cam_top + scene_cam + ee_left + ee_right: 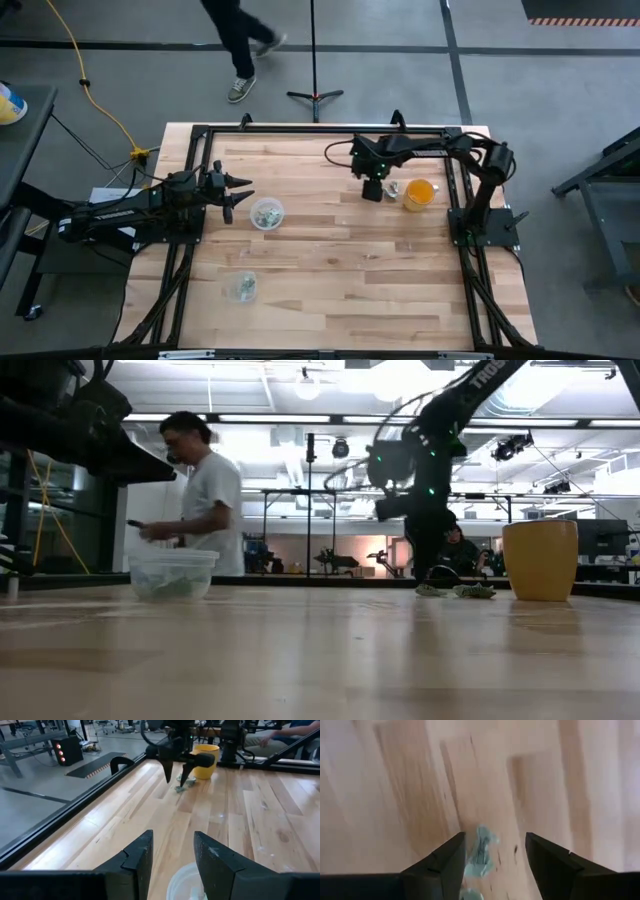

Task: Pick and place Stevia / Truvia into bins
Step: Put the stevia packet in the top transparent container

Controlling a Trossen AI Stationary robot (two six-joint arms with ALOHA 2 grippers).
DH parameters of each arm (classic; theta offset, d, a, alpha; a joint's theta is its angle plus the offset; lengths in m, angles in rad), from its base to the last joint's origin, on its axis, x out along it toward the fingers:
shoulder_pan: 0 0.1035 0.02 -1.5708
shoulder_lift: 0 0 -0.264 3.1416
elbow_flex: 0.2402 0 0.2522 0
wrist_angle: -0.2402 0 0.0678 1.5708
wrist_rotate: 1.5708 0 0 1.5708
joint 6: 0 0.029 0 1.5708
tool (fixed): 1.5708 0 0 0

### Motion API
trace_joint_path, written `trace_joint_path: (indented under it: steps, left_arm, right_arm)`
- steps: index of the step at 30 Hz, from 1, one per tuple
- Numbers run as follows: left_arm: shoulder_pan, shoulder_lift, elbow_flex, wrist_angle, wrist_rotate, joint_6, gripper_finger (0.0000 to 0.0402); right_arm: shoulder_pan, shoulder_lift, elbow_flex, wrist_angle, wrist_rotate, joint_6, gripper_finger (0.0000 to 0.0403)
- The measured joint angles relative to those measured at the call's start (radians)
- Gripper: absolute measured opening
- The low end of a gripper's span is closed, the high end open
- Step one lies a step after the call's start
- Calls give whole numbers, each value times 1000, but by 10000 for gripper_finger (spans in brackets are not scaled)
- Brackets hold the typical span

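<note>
Pale green-and-white packets (480, 851) lie flat on the wood near the table's far right, beside a yellow cup (419, 193). My right gripper (495, 862) is open and points down over them, one finger on each side of a packet; I see no touch. The same packets (456, 591) show in the low view below that gripper (430, 565). My left gripper (172, 855) is open and level, just left of a clear cup (266, 213) that holds packets. Its rim (182, 880) shows past the fingers. A second clear cup (241, 287) stands nearer the near edge.
The yellow cup (540, 560) stands right beside the packets and my right gripper. A black frame (300, 130) runs around the table. Bare wood (350, 280) fills the middle and near right. A person (240, 50) and a stand (315, 95) are beyond the far edge.
</note>
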Motion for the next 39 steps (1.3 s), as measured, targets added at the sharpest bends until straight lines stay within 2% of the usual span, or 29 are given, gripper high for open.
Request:
trace_joint_path:
  steps: [7, 12, 17, 20, 23, 25, 28, 32, 35, 39]
  left_arm:
    - [0, 0, 0, 0, 0, 1, 177]
    - [0, 0, 0, 0, 0, -4, 177]
    - [0, 0, 0, 0, 0, -10, 177]
    - [0, 0, 0, 0, 0, -10, 177]
    - [0, 0, 0, 0, 0, -10, 177]
    - [0, 0, 0, 0, 0, -10, 177]
    - [0, 0, 0, 1, 0, -10, 177]
    - [0, 0, 0, 0, 0, -11, 177]
    - [0, 0, 0, 1, 0, -11, 177]
    - [0, 0, 0, 1, 0, -12, 177]
  right_arm:
    - [-17, 0, -86, 46, -3, 2, 195]
    - [-15, -1, -98, 55, 41, 17, 171]
    - [-16, -1, -96, 80, 33, 16, 115]
    - [-16, -1, -96, 104, 25, 25, 68]
    - [-15, -1, -96, 164, -28, 42, 17]
    - [-11, -1, -96, 240, -106, 46, 9]
    - [19, -1, -96, 390, -231, 48, 20]
    - [95, -1, -96, 665, -347, 65, 5]
    - [168, -1, -96, 861, -376, 60, 9]
    - [242, 6, -95, 1049, -354, 36, 4]
